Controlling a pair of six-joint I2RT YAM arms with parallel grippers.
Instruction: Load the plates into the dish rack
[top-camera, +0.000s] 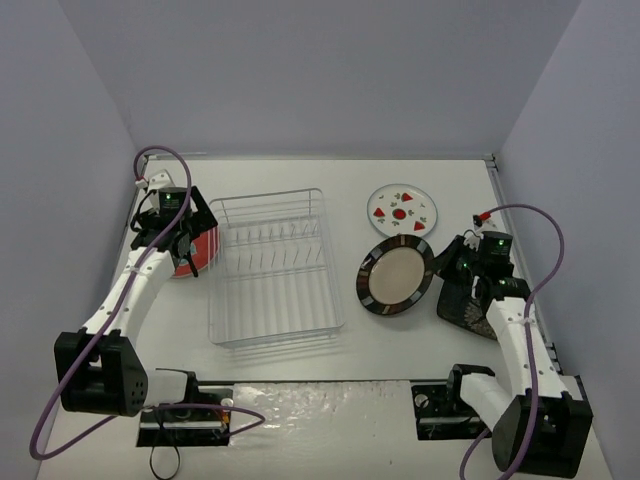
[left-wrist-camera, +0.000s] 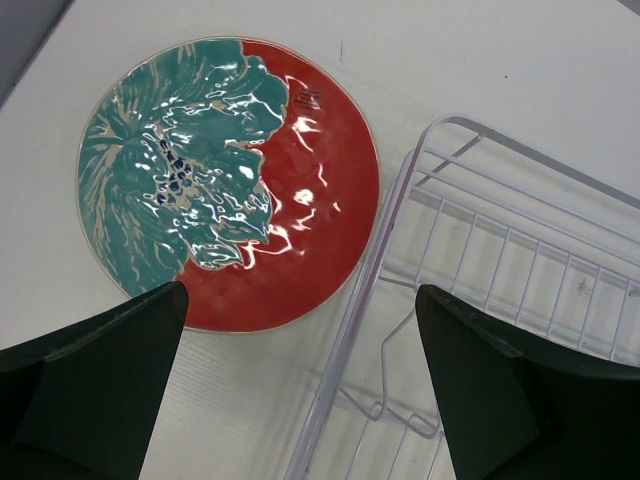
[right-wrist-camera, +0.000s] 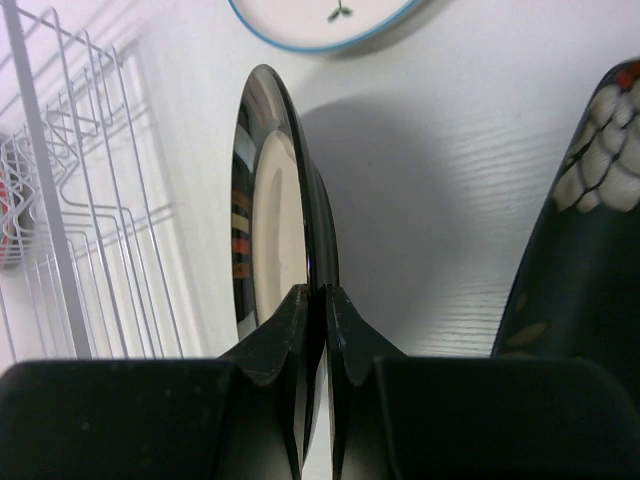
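The clear wire dish rack (top-camera: 272, 268) stands left of centre, with nothing in it. The red plate with teal flowers (left-wrist-camera: 228, 182) lies flat on the table at the rack's left side (top-camera: 205, 248). My left gripper (top-camera: 176, 225) hovers over it, open and holding nothing. My right gripper (top-camera: 447, 268) is shut on the rim of the striped-rim plate with tan centre (top-camera: 397, 277), which is tilted up on edge (right-wrist-camera: 275, 205). The white watermelon plate (top-camera: 401, 209) lies flat behind it. The black square flowered plate (top-camera: 463, 302) lies under my right arm.
Grey walls close in the table on the left, right and back. Both arm bases sit at the near edge. The rack's wire rim (left-wrist-camera: 400, 200) runs just right of the red plate in the left wrist view.
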